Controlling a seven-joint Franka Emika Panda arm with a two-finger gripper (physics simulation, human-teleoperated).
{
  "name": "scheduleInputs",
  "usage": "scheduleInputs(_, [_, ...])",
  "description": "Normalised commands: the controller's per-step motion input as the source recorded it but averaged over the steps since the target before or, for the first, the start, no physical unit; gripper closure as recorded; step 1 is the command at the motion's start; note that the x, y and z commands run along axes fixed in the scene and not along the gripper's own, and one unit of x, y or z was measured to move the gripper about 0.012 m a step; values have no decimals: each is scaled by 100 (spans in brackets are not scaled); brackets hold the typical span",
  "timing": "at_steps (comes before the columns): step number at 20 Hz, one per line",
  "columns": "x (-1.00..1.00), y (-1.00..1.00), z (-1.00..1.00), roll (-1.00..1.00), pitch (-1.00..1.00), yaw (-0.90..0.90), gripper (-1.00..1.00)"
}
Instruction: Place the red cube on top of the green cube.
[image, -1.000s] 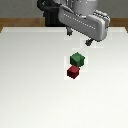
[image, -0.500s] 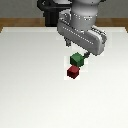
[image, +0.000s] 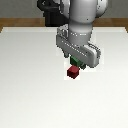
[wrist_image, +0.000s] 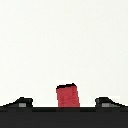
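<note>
A white table (image: 30, 90) fills the scene. Nearest the viewer in the exterior view sits the red cube (image: 73, 73), resting flat on the table surface, not yet lifted. Just behind it, touching or almost touching, a sliver of the green cube (image: 76, 62) shows beneath the robot's hand; most of it is hidden by the arm. Above both cubes hangs the gripper (image: 75, 64), a pale grey hand on a thick white arm that rises toward the back of the table, where a dark base stands.

In the wrist view, the red cube (wrist_image: 68, 95) appears between two dark fingertips (wrist_image: 20, 103), one on each side, with clear white table between each tip and the cube. The fingers are spread wide and hold nothing. The green cube is not visible in this view.

The main risk, as a judgement, comes from how close the two cubes sit. If the hand descends with its fingers this wide, one finger could land on or clip the green cube and push it aside, which would move the stacking target. The red cube appears centred between the fingertips in the wrist view, so the hand is roughly squarely over it; closing off-centre could turn the cube or pinch only a corner, letting it slip during the lift.
</note>
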Motion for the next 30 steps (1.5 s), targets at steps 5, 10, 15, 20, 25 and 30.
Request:
scheduleInputs(5, [0, 0, -80, 0, 0, 0, -100])
scheduleInputs(10, [0, 0, -60, 0, 0, 0, 100])
scheduleInputs(15, [0, 0, 0, 0, 0, 0, 100])
scheduleInputs(20, [0, 0, 60, 0, 0, 0, 100])
scheduleInputs(25, [0, 0, 100, 0, 0, 0, 100])
scheduleInputs(30, [0, 0, 100, 0, 0, 0, 100])
